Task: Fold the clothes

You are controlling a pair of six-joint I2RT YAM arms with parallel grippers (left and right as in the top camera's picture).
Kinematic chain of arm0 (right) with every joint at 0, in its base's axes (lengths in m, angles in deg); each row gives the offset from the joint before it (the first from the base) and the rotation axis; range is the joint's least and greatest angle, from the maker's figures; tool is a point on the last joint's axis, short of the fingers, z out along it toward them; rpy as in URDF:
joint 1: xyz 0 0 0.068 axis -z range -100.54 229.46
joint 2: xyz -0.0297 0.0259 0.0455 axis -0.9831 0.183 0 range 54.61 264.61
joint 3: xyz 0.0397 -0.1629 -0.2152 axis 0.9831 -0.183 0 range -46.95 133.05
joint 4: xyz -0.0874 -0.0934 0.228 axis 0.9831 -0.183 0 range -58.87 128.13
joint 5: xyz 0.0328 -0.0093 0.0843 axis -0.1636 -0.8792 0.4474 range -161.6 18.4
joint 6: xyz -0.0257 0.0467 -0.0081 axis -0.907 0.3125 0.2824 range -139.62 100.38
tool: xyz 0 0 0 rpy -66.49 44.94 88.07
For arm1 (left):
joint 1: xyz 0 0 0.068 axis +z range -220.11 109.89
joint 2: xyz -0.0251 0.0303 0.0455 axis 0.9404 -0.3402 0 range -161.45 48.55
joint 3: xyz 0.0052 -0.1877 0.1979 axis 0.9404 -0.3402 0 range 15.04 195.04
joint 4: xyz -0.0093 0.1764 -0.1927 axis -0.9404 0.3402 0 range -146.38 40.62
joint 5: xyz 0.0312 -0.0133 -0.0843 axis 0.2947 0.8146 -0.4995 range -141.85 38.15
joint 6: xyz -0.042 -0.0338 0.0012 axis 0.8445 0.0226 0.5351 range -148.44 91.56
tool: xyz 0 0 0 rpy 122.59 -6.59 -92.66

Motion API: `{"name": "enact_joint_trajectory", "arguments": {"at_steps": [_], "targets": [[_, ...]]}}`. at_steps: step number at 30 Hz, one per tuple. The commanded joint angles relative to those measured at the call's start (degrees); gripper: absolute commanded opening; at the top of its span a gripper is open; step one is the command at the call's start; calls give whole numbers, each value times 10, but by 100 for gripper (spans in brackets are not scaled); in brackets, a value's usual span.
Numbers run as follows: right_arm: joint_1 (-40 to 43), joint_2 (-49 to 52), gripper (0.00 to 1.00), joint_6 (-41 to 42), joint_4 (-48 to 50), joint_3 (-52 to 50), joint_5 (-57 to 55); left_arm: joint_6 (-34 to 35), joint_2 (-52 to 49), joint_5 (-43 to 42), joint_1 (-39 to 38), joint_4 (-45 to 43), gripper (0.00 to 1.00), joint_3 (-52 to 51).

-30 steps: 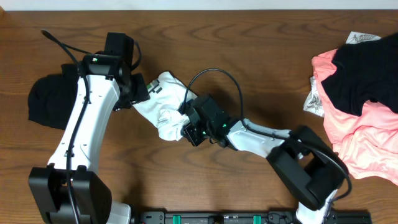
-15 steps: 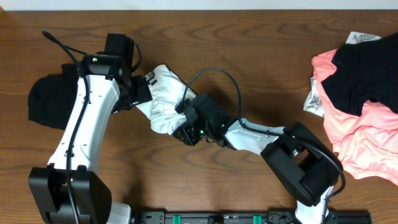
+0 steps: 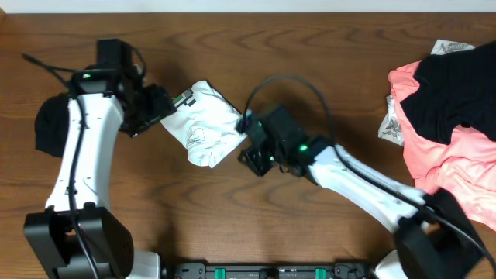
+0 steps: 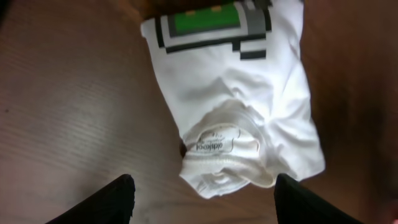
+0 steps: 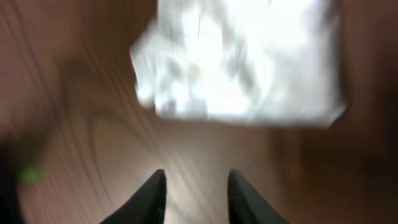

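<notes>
A white shirt (image 3: 203, 124) with a green and black print lies folded in a small bundle on the wooden table, left of centre. My left gripper (image 3: 159, 105) is just left of it, open wide and empty. In the left wrist view the shirt (image 4: 236, 106) lies ahead of the spread fingers (image 4: 205, 205). My right gripper (image 3: 252, 151) is just right of the shirt, open and empty. In the blurred right wrist view the shirt (image 5: 242, 68) lies ahead of the fingers (image 5: 196, 199).
A black garment (image 3: 50, 128) lies at the far left under the left arm. A pile at the right edge holds a pink garment (image 3: 453, 170), a black one (image 3: 453, 97) and a patterned white one (image 3: 391, 124).
The right gripper has let go of the white shirt and drawn back, up and to the right. The shirt now lies flatter on the table.
</notes>
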Motion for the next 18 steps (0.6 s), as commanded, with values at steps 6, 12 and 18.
{"name": "enact_joint_trajectory", "arguments": {"at_steps": [6, 12, 18], "targets": [[45, -2, 16, -20, 73, 40, 59, -24, -8, -200, 86, -107, 73, -101], [46, 56, 17, -20, 128, 40, 52, -27, -29, -236, 113, -174, 73, -164], [42, 155, 18, -11, 203, 40, 100, -39, -45, -243, 113, -183, 73, -175]]}}
